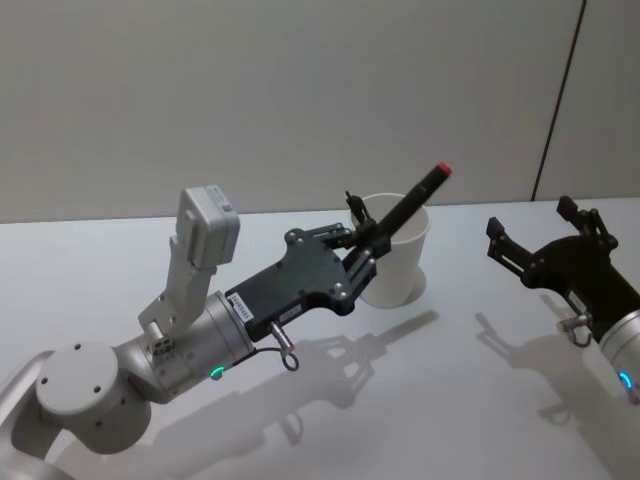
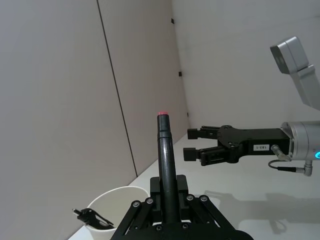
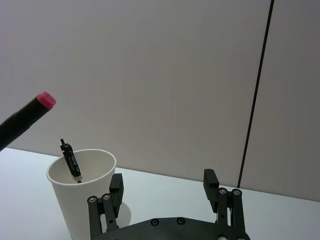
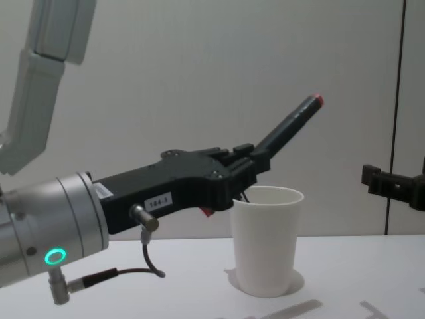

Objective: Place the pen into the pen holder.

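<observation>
Clamping pen (image 1: 412,197) in left tool (image 1: 363,243), tilting over pen holder (image 1: 400,277); risking clipping rim if lowering askew. Holding right tool (image 1: 535,224) apart, parked.

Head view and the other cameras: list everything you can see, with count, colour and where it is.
black pen with a red end: one, black with red tip, held tilted over the cup's rim, red end up
white paper cup: one, white, upright on the table between the two grippers
thin black item: one, black, leaning inside the cup against its wall, top poking above the rim
white table: one, white, under everything
grey wall: one, pale grey with a dark vertical seam, behind the table
left gripper: one, black, beside the cup, shut on the pen
right gripper: one, black, off to the cup's right, open, holding nothing
</observation>
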Controlling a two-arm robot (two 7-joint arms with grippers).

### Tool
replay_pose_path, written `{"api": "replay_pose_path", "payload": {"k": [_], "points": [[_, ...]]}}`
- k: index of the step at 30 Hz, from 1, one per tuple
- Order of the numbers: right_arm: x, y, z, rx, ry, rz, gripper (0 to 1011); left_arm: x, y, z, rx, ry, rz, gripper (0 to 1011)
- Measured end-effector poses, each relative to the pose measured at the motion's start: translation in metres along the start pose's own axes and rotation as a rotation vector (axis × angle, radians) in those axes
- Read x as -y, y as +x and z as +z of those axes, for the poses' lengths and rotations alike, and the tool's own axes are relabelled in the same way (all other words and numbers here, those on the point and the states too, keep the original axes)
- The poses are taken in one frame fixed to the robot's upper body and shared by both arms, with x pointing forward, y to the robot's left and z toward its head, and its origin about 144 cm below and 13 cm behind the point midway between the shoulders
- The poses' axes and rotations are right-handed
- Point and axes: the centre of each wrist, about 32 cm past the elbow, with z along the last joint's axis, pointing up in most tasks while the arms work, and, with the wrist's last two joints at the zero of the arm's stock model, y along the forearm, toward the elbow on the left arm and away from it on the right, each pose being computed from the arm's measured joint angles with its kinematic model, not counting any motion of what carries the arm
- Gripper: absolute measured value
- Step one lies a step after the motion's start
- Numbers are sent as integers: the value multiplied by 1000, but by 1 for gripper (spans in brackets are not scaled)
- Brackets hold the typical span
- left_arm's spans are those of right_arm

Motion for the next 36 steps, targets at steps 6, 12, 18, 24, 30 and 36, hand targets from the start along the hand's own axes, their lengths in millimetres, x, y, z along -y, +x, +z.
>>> {"api": "replay_pose_path", "payload": {"k": [6,12,18,24,30,36], "points": [[0,0,0,0,0,0,1001,4,2,1,13,11,-36,182],[0,0,0,0,0,0,1001,6,4,1,16,13,-57,182],[0,0,0,0,0,0,1001,8,5,1,17,11,-67,182],[0,0,0,0,0,0,1001,9,6,1,15,8,-72,182],[0,0,0,0,0,0,1001,9,6,1,15,7,-75,182],[2,1,0,-10,0,7,1001,10,7,1,15,6,-77,182]]}}
